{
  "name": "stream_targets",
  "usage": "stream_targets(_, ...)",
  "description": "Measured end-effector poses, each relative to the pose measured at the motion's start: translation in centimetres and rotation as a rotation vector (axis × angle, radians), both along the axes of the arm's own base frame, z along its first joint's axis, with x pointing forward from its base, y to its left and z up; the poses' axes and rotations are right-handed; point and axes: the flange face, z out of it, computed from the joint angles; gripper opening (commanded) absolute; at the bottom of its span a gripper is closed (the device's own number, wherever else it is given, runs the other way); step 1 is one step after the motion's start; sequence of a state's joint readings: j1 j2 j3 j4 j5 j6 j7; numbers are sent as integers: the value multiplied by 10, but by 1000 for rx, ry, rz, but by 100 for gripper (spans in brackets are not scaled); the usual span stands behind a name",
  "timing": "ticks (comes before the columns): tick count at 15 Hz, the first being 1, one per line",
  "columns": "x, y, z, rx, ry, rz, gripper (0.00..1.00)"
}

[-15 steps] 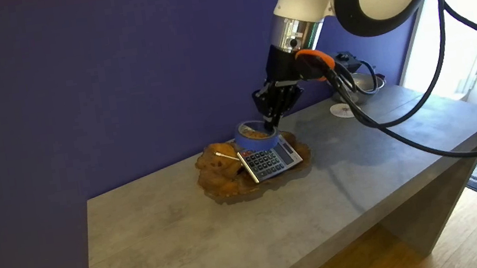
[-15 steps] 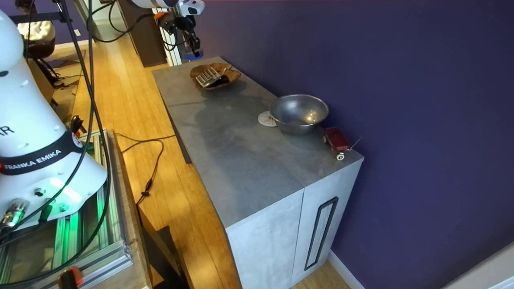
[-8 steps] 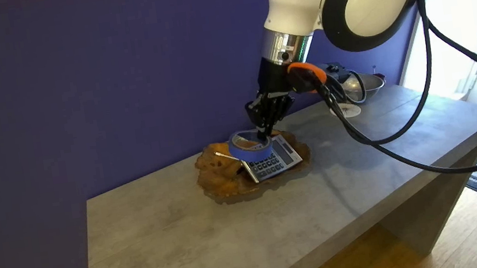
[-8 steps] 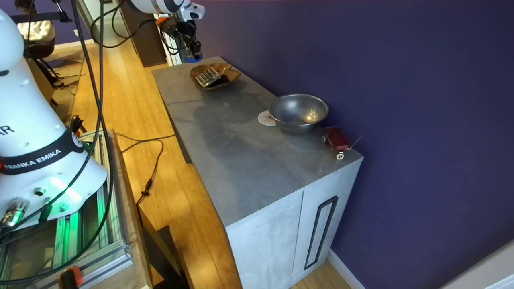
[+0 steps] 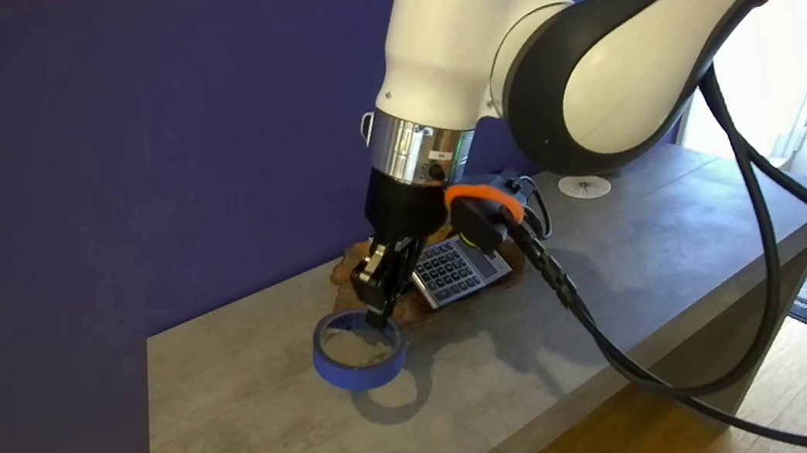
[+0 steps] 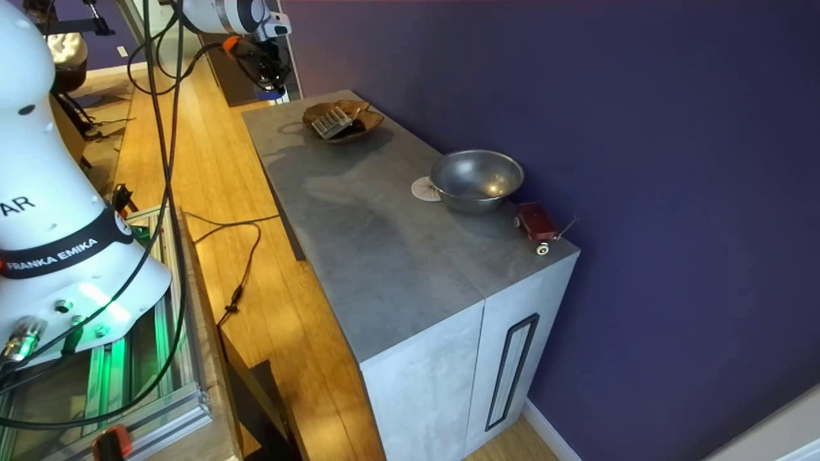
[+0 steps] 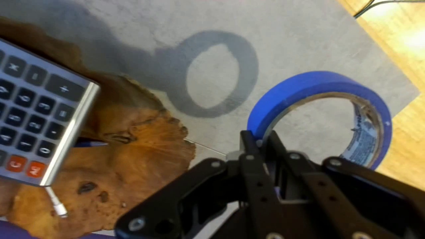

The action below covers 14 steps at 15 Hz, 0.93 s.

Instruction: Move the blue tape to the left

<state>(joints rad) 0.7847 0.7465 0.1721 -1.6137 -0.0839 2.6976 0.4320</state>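
Observation:
The blue tape (image 5: 358,377) is a ring with an open centre. My gripper (image 5: 378,319) is shut on one side of it, and the rest of the ring sticks out from the fingertips. In the wrist view, the fingertips (image 7: 260,139) pinch the wall of the blue tape (image 7: 292,89), one finger inside the ring and one outside. The tape is held above the grey table (image 5: 276,446), with its ring shadow on the surface apart from it. In an exterior view, only a sliver of the tape (image 6: 268,95) shows below the gripper (image 6: 277,88).
A brown wooden bowl (image 7: 146,149) holds a calculator (image 7: 33,116) and a white cable end (image 7: 59,209), close beside the gripper. A silver bowl (image 6: 477,173), a white disc (image 6: 425,190) and a red toy wagon (image 6: 537,221) stand farther along the table. A purple wall (image 5: 205,143) runs along the back.
The gripper has carried the held tape from over the wooden bowl leftward and toward the table's front in an exterior view. The tape's shadow now falls on bare table. Bowl and calculator have not moved.

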Motion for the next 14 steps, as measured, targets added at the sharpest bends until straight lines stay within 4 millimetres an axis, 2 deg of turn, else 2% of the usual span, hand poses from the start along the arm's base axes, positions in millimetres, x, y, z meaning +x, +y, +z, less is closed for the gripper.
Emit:
stream_targets(3, 1, 19, -20, -20, -8, 79, 3)
stream_targets(7, 14, 24, -57, -88, 16, 128, 3)
stream_targets(8, 15, 25, -64, -99, 23, 141, 30)
stream_targets(9, 17, 27, -70, -110, 28, 154, 39)
stream_targets(11, 18, 33, -75, -123, 35, 170, 51)
stream_targets(14, 26, 38, -67, -127, 32, 171, 71)
